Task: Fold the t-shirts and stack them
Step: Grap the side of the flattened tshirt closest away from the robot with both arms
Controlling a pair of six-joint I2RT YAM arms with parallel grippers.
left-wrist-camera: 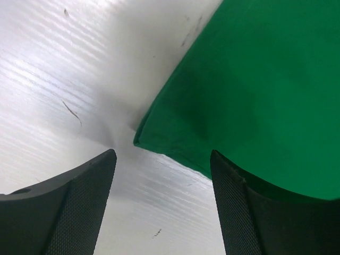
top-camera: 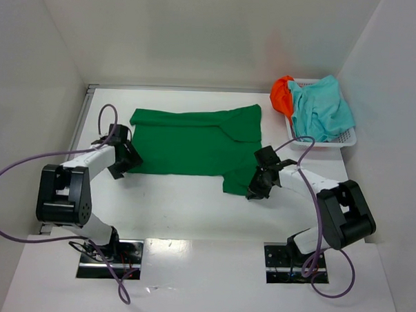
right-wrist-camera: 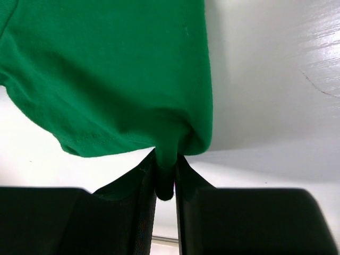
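The dark green t-shirt (top-camera: 195, 141) lies spread flat across the middle of the table. My right gripper (top-camera: 256, 189) is shut on a pinched fold of the shirt's near right corner (right-wrist-camera: 166, 159); the cloth bunches between its fingers. My left gripper (top-camera: 124, 167) is open at the shirt's near left corner (left-wrist-camera: 139, 139), one finger (left-wrist-camera: 234, 212) over the cloth's edge, the other (left-wrist-camera: 79, 207) over bare table. The light teal t-shirt (top-camera: 324, 109) and the orange t-shirt (top-camera: 282, 95) lie crumpled in the white mesh basket (top-camera: 347, 140).
The basket stands at the far right against the right wall. White walls close the table on the left, back and right. Purple cables loop from both arms near the front edge.
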